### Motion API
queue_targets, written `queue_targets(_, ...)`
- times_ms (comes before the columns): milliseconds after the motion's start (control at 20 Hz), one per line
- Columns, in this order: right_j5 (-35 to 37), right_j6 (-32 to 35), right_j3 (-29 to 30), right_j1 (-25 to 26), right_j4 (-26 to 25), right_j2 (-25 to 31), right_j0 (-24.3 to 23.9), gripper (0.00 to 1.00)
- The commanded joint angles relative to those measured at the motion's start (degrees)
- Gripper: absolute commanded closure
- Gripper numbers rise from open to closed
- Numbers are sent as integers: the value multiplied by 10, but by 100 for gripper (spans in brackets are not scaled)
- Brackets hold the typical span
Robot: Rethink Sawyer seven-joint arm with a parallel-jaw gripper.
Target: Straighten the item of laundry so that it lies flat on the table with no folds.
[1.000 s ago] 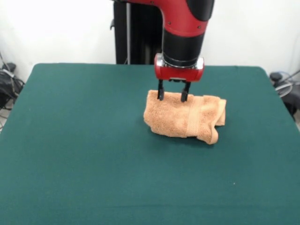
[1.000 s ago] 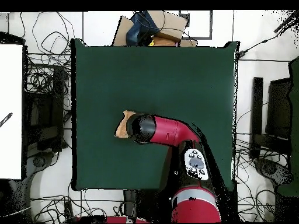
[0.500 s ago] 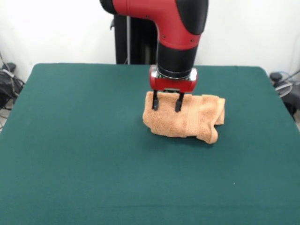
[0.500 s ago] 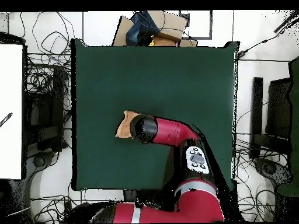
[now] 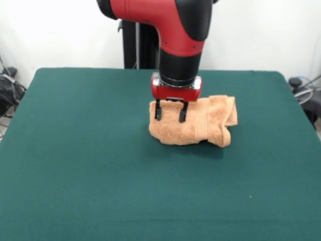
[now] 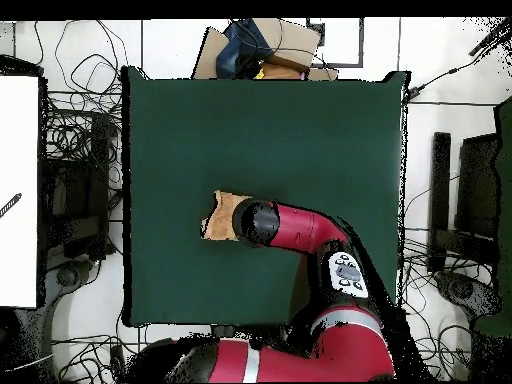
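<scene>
The light orange-tan towel (image 5: pixel 203 125) lies bunched and folded on the dark green table (image 5: pixel 85 165), right of centre in the front view. Its woven band runs down the middle and one corner curls under at the right. My gripper (image 5: pixel 170 116) hangs from the red and black arm over the towel's left end. Its two black fingers (image 5: pixel 158 111) stand apart, with the tips down against the cloth. In the overhead view the arm's wrist hides the gripper and most of the towel (image 6: pixel 214 216), of which only the left edge shows.
The black pedestal (image 5: pixel 138 45) stands behind the table's far edge. In the overhead view cardboard boxes (image 6: pixel 265 45) sit beyond the table's top edge, cables (image 6: pixel 80 140) lie along its left side, and a white board (image 6: pixel 18 190) is at far left.
The arm has moved left and a little down toward the table in the front view. The towel has shifted left with it, and its right end has drawn in.
</scene>
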Motion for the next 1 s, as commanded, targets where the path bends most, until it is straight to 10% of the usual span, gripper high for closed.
queue_targets(50,-36,59,-4,9,-28,19,-5,0)
queue_targets(1000,24,83,68,-94,-4,15,29,0)
